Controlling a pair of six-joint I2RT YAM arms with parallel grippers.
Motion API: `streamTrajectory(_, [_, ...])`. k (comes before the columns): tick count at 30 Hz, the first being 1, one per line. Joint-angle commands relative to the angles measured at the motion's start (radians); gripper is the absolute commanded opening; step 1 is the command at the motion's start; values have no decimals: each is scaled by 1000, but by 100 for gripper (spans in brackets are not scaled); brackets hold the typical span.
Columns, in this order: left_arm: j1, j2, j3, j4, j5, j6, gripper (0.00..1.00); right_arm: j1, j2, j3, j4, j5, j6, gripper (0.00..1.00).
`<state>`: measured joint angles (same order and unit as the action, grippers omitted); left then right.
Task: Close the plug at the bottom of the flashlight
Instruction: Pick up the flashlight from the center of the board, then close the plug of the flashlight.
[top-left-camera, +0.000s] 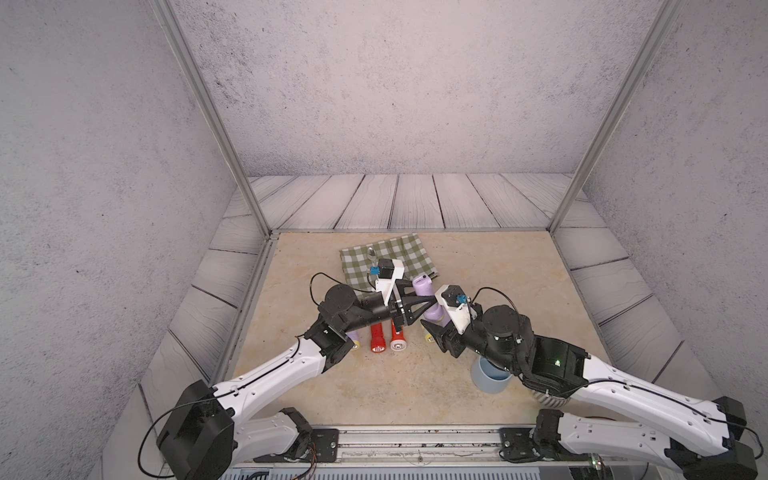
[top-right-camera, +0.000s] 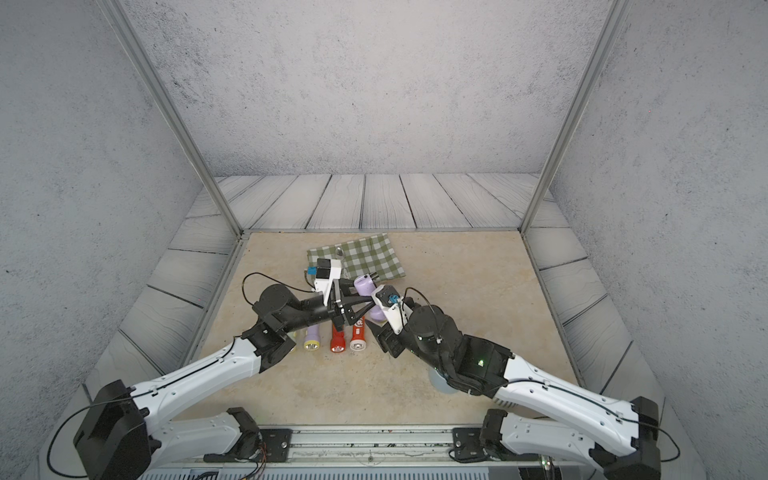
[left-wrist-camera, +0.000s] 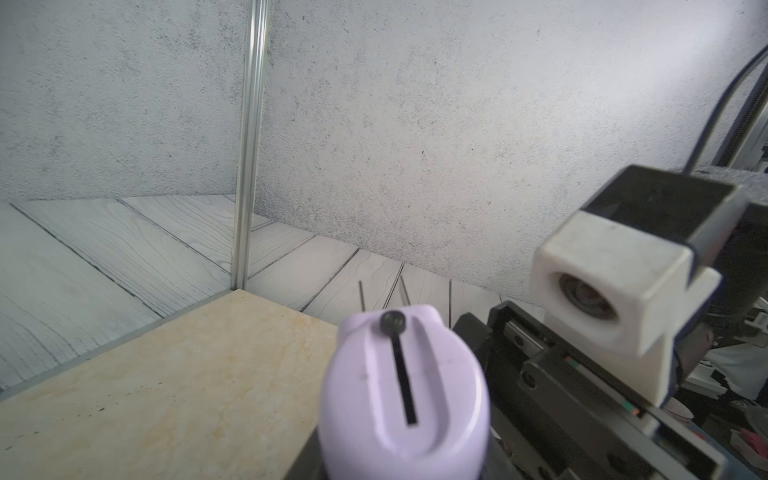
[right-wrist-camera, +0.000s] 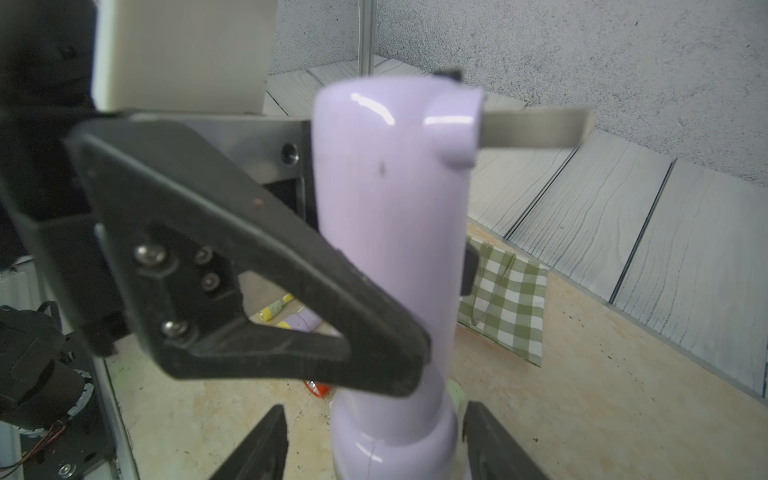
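The left tool (right-wrist-camera: 442, 313) clamps the lilac flashlight (right-wrist-camera: 390, 216) around the middle of its barrel. One black finger (right-wrist-camera: 291, 307) crosses the near side and the other just shows behind it. The flashlight is held base-up and slightly tilted above the middle of the counter (top-left-camera: 374, 395), its flared head pointing down. At the base, the plug (right-wrist-camera: 536, 129) sticks out sideways as a flat metal blade, not folded in. The left wrist view looks onto the base itself, where a long recess holds a dark slot with a round black stud at one end. The right tool (right-wrist-camera: 376, 453) stands wide, its fingers either side of the head, with a gap showing beside it. In both top views the two tools meet just in front of a green checked cloth (top-left-camera: 386, 259), which lies flat toward the back of the counter with a spoon (top-left-camera: 371, 252) on it. Nearer the camera, red flashlights (top-left-camera: 376, 338) lie side by side on the counter with their lenses facing forward, beside another lilac one (top-right-camera: 311, 338). A pale blue cup (top-left-camera: 490, 376) sits partly hidden under the right arm.
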<state>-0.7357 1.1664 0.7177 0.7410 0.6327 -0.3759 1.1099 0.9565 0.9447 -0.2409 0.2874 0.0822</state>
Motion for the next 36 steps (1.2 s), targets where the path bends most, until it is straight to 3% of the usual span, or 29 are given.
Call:
streamTrajectory(1, [-4,-63,-26,-49,-81,142,3,2,-25,-12,4,18,18,69])
streamTrajectory(8, [-4,-162,-78,-200,-200,323,0,2,-61,-7,-103,26,11,67])
streamTrajectory(14, [-4,-188,-84,-311,-241,413,0,4,25,128,-239,67,-64,63])
streamTrajectory(24, [-3,-195,-98,-340,-255,427,0,26,190,344,-280,40,-193,52])
streamTrajectory(36, [-3,-194,-98,-358,-269,436,0,30,297,432,-277,-28,-171,57])
